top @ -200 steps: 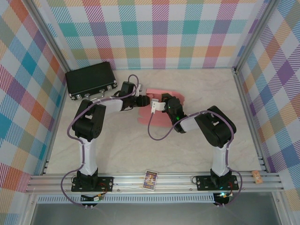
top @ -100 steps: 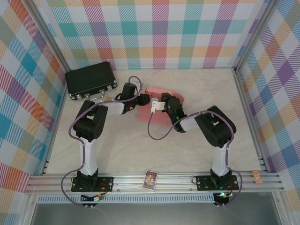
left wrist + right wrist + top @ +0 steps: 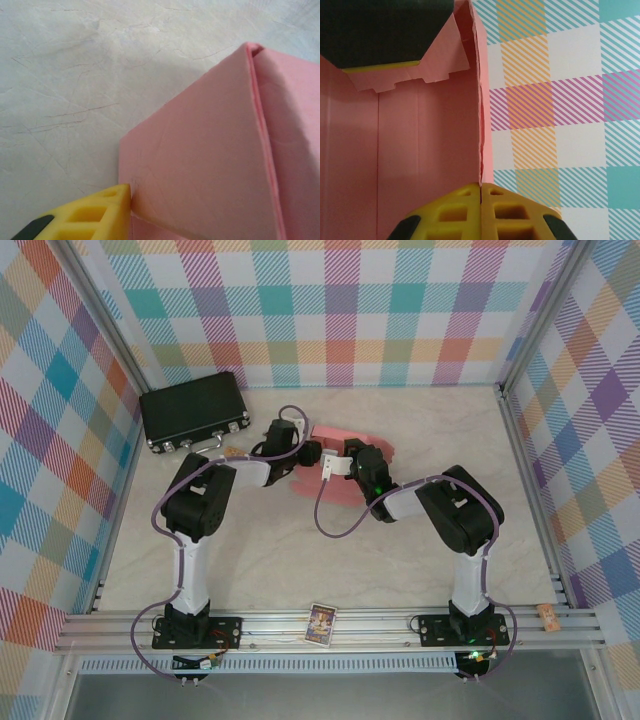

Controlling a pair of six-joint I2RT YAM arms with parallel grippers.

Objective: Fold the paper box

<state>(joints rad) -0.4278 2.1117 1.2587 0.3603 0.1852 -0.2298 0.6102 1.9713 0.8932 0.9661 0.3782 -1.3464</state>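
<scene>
Mid-fold at the centre of the table (image 3: pixel 250 560): over the past second the left end effector (image 3: pixel 312 451) has been narrowing its jaws at the salmon-pink paper box (image 3: pixel 338 492), close to the right end effector (image 3: pixel 335 462), a sign that a side panel is being pressed or pinched into place. In the left wrist view, one yellow fingertip (image 3: pixel 107 212) touches the lower edge of a raised pink wall (image 3: pixel 200 160); that end effector is partly open and closing. The right end effector (image 3: pixel 481 200) is clamped on the thin upright wall of the box (image 3: pixel 420 150). The box stands partly formed, its walls raised and creased and a notched flap (image 3: pixel 420 75) not yet tucked, well apart from the black case (image 3: pixel 193 410).
</scene>
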